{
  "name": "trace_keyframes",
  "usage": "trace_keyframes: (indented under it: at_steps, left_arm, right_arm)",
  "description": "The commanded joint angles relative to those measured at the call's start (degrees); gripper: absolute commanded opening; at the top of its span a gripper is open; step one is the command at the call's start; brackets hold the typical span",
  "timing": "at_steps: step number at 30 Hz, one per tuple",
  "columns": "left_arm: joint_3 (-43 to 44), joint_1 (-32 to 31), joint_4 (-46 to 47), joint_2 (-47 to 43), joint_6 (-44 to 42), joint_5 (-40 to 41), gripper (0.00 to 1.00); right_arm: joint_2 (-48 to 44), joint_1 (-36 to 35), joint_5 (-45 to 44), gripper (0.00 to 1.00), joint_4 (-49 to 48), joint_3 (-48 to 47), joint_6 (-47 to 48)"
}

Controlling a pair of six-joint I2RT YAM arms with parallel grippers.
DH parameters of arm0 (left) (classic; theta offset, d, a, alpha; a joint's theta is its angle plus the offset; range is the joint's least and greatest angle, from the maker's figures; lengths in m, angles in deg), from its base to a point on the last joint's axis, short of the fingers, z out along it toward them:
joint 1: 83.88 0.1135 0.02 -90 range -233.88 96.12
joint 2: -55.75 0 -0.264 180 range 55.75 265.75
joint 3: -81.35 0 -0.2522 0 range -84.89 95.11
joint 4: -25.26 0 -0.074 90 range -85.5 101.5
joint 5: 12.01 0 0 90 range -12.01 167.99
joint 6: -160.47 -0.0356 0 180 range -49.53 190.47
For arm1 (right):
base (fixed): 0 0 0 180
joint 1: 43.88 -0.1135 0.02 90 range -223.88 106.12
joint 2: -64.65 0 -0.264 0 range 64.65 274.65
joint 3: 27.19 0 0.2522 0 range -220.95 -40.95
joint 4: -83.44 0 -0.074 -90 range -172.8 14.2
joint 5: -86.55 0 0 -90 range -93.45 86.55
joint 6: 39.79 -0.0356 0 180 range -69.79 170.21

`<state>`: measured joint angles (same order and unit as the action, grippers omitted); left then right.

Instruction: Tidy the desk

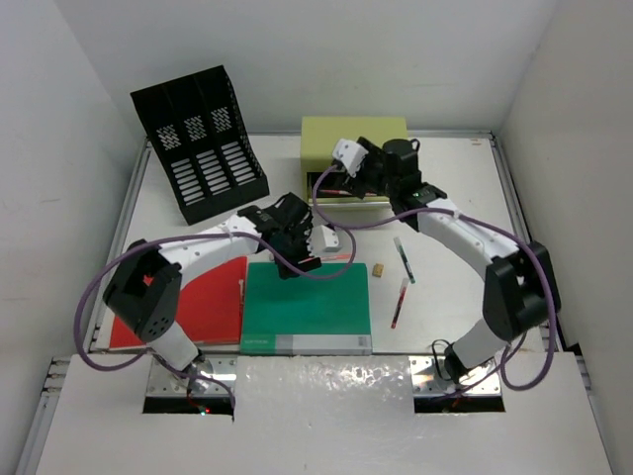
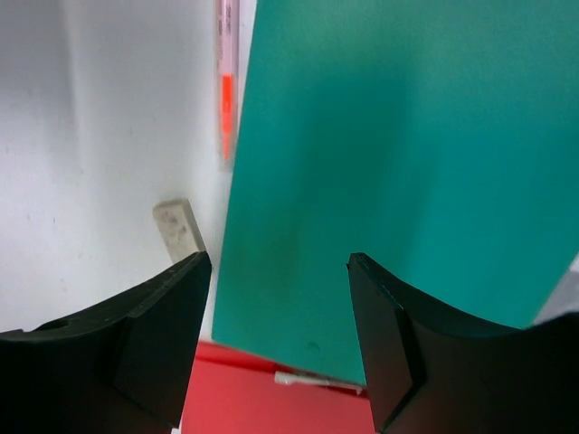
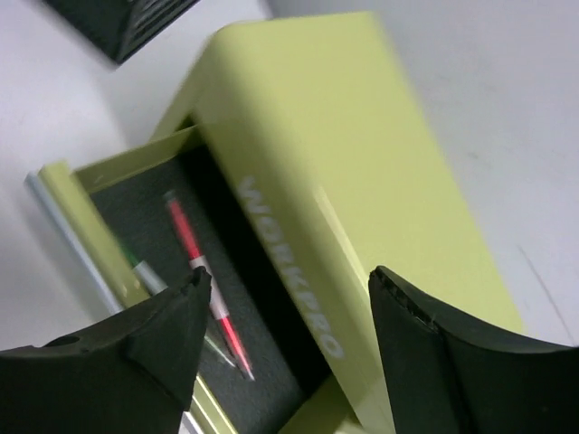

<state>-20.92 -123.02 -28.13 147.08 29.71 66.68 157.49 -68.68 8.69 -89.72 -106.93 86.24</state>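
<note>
The white desk [image 1: 460, 163] holds a green book [image 1: 309, 307] beside a red folder [image 1: 203, 302]. My left gripper [image 1: 297, 257] hovers open over the green book [image 2: 398, 163], close to its corner and the red folder [image 2: 271, 398], with nothing between the fingers. My right gripper [image 1: 334, 181] stands open above the pulled-out drawer [image 3: 163, 298] of the olive-green drawer box [image 1: 353, 139]. A red pen [image 3: 204, 271] and a green pen [image 3: 145, 271] lie in that drawer, below the right gripper [image 3: 289, 298].
A black mesh file rack [image 1: 198, 148] stands at the back left. A green pen [image 1: 404, 259], a red pen [image 1: 399, 302] and a small tan eraser [image 1: 379, 269] lie on the desk right of the book. A white eraser [image 2: 178, 228] and an orange pen [image 2: 226, 90] lie beside the book's edge.
</note>
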Motion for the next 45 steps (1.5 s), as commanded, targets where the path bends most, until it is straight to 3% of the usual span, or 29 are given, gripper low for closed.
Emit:
trace_keyframes:
  at_steps: [1,5,9,13,19,29,35,38,39,40,43,45]
  left_arm:
    - [4.75,-1.47,7.02,2.96,1.45,-1.61,0.6]
    - [7.66,-3.05,13.34,7.45,3.04,-1.0,0.59]
    - [12.4,-5.07,13.98,13.34,4.89,-1.7,0.5]
    - [15.47,-6.22,13.19,19.83,6.12,-0.74,0.44]
    - [18.74,-6.3,13.7,22.84,9.37,2.17,0.46]
    - [21.64,-6.22,9.41,28.2,9.47,3.14,0.45]
    - [21.29,-6.22,7.3,29.34,8.76,3.05,0.32]
    - [21.29,-6.22,6.59,30.04,8.5,2.26,0.19]
    - [21.38,-6.22,6.5,30.13,8.58,2.17,0.03]
    - [21.55,-6.22,6.59,30.14,8.76,2.08,0.0]
    - [21.82,-6.22,6.59,29.26,9.2,0.33,0.0]
    - [21.47,-6.22,7.11,26.98,9.81,-1.6,0.0]
  right_arm:
    - [-8.44,0.1,-7.12,0.69,-9.34,2.33,-12.37]
    - [-15.48,0.62,-15.54,0.7,-7.94,6.64,-22.9]
    - [-23.74,2.47,-19.08,0.7,-7.32,15.41,-29.87]
    - [-30.6,3.0,-20.31,0.7,-8.11,21.84,-31.55]
    - [-38.68,3.18,-20.49,0.7,-9.16,28.69,-31.11]
    - [-41.07,3.18,-21.02,0.69,-8.81,31.96,-30.23]
    - [-42.47,3.09,-21.02,0.69,-9.52,32.93,-29.62]
    - [-43.0,3.09,-21.02,0.69,-9.78,33.19,-29.53]
    - [-43.09,3.17,-21.11,0.69,-9.69,33.28,-29.7]
    - [-43.18,3.09,-21.11,0.69,-9.61,33.37,-29.96]
    - [-43.01,3.18,-23.29,0.69,-6.73,32.32,-32.16]
    - [-41.69,3.35,-29.61,0.69,-1.21,30.65,-34.97]
